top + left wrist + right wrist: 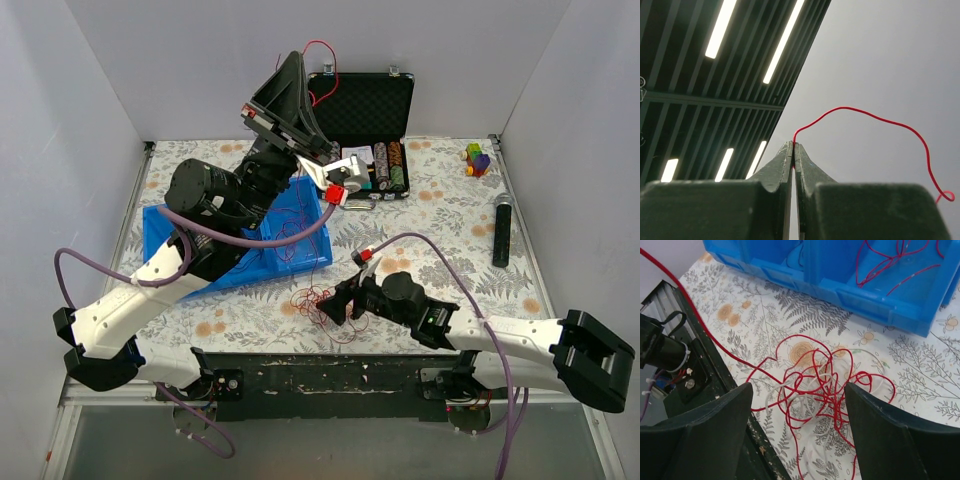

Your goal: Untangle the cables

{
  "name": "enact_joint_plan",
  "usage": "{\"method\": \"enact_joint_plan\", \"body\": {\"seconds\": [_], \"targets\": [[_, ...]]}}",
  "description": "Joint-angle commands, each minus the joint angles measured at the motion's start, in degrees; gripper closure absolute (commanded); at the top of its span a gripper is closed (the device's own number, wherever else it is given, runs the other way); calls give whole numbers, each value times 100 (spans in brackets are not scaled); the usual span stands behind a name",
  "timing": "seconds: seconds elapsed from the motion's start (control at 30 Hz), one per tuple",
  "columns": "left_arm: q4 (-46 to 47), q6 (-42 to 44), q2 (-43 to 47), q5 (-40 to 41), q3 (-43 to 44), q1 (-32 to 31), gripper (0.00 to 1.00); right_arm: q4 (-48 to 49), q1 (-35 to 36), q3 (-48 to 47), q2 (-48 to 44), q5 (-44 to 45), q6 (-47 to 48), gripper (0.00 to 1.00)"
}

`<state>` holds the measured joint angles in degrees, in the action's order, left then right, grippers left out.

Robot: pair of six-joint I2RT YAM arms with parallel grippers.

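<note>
Where the flowered table (440, 240) meets its dark front edge, the cables (825, 390) lie in a loose knot of red and white strands, just in front of a blue bin (840, 290). One red strand runs out of the knot towards the top left corner of the right wrist view. More red strands lie inside the bin.

The right gripper (797, 390) hangs low over the knot. Its two fingers are spread wide, one on each side of the tangle, and hold nothing.

The left gripper (794, 145) is raised high above the far end of the bin, its fingers pressed together on a red cable (875, 117). That cable arcs out of the tips and curls down to the side.

An open black case (370, 100) stands against the back wall.
</note>
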<state>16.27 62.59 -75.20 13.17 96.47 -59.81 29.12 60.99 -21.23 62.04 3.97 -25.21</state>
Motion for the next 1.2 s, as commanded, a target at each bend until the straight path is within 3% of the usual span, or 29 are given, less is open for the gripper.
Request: {"method": "enact_joint_plan", "body": {"seconds": [0.0,0.1,0.4,0.63,0.87,1.0,1.17], "targets": [[-238,-176,76,317,136,-4,100,77,308,-452,-262,673,166,17],[-335,-326,111,353,-4,5,100,111,378,-452,-307,851,201,16],[-230,-239,146,239,21,-4,100,250,343,-874,696,676,298,20],[-397,-19,383,353,13,5,100,156,326,-698,240,105,455,25],[-546,157,770,485,-233,-4,100,-854,203,-259,-1341,298,464,32],[-555,131,972,468,-523,-4,100,-1313,-8,-180,-1713,377,456,33],[-555,87,1060,353,-734,-4,100,-1269,-834,-652,-565,-352,-54,30]]}}
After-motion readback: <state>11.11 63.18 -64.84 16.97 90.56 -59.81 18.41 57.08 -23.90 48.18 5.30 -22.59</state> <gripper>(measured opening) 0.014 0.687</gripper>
